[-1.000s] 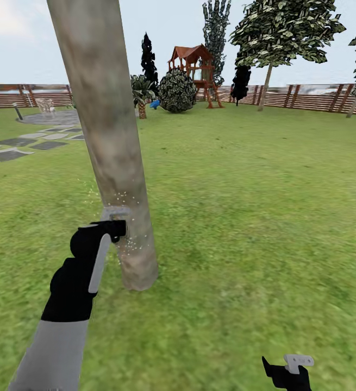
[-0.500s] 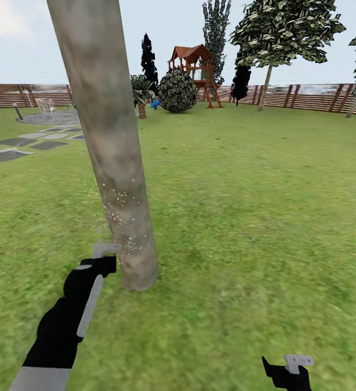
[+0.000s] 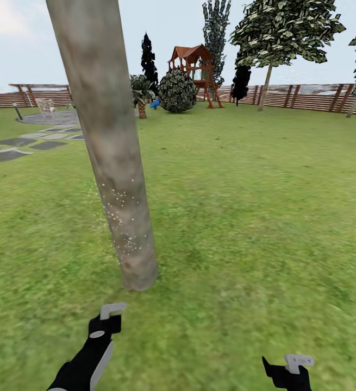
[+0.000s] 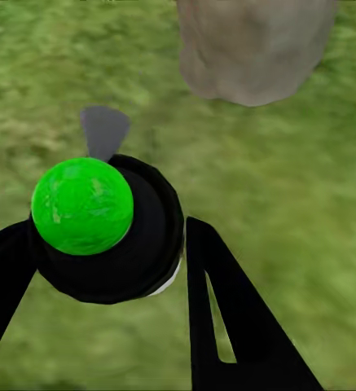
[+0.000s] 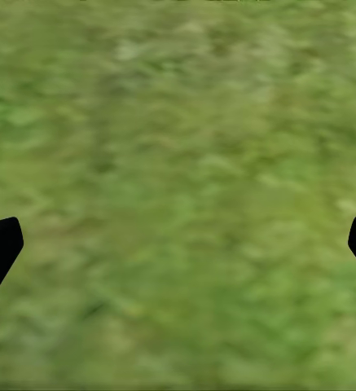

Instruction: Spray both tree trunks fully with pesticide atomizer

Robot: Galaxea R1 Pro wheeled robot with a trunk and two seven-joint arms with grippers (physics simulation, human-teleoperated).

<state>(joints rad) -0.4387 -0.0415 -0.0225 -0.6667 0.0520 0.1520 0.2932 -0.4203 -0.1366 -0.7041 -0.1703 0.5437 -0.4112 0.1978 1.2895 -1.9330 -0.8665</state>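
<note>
The left end effector (image 4: 104,269) grips the pesticide atomizer (image 4: 104,228), low over the grass, with the tree trunk (image 3: 115,179) just ahead. White specks dot its lower bark only, so aim higher. The right end effector (image 5: 178,244) hangs open.

Mottled grey-beige tree trunk (image 3: 115,179) flecked with white specks (image 3: 118,209), blurry green grass (image 3: 243,217), atomizer's bright-green, seemingly marbled ball (image 4: 82,205)

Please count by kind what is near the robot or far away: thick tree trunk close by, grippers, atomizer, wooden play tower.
tree trunk: 1
Grippers: 2, left gripper and right gripper
atomizer: 1
play tower: 1
Total: 5
</note>
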